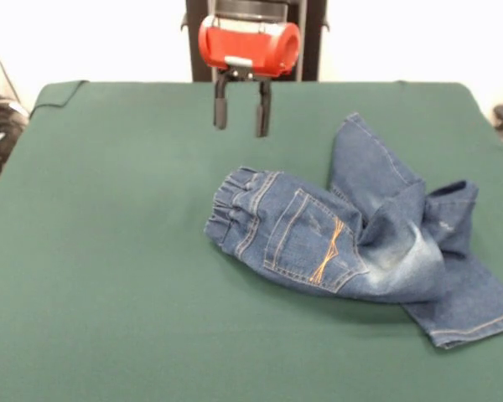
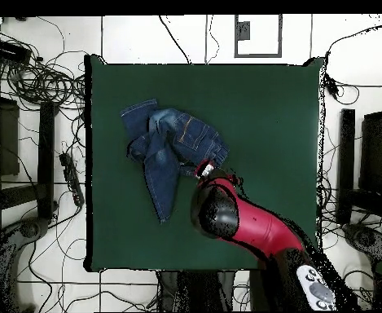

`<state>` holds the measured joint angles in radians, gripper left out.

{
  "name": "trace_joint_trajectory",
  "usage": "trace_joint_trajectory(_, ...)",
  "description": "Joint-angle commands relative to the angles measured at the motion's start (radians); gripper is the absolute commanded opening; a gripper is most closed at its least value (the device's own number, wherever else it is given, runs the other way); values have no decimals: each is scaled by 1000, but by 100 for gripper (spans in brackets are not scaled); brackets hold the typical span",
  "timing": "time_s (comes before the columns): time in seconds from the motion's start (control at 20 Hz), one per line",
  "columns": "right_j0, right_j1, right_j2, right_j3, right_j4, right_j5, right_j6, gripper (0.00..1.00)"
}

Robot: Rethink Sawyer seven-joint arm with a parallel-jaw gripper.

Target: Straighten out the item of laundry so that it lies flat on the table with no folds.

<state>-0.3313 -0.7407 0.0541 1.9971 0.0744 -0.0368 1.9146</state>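
Note:
The small blue denim jeans (image 1: 365, 239) lie crumpled on the right half of the dark green table (image 1: 109, 251). The elastic waistband points left, a back pocket with tan stitching faces up, and the legs are folded over each other toward the right. In the overhead view the jeans (image 2: 165, 147) lie at the table's upper left. My gripper (image 1: 241, 113) hangs open and empty above the table, behind the waistband, not touching the cloth. In the overhead view the red arm hides most of the gripper (image 2: 206, 171), next to the waistband.
A fold of the green cloth is turned up at the table's far left corner (image 1: 59, 92). Cables and equipment lie on the floor around the table (image 2: 39, 81). The robot's pedestal (image 1: 256, 33) stands at the far edge.

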Motion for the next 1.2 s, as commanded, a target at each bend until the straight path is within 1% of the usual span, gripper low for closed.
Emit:
trace_joint_trajectory(0.05, 31, 103, 157, 30, -78, -32, 119, 100)
trace_joint_trajectory(0.3, 39, 115, 155, 13, -85, -54, 147, 100)
trace_joint_trajectory(0.75, 69, 111, 124, -4, -61, -78, 176, 100)
trace_joint_trajectory(0.9, 70, 102, 114, -7, -54, -69, 176, 100)
trace_joint_trajectory(1.05, 69, 93, 100, -25, -47, -31, 158, 100)
trace_joint_trajectory(1.2, 73, 125, 83, -68, -42, -10, 136, 100)
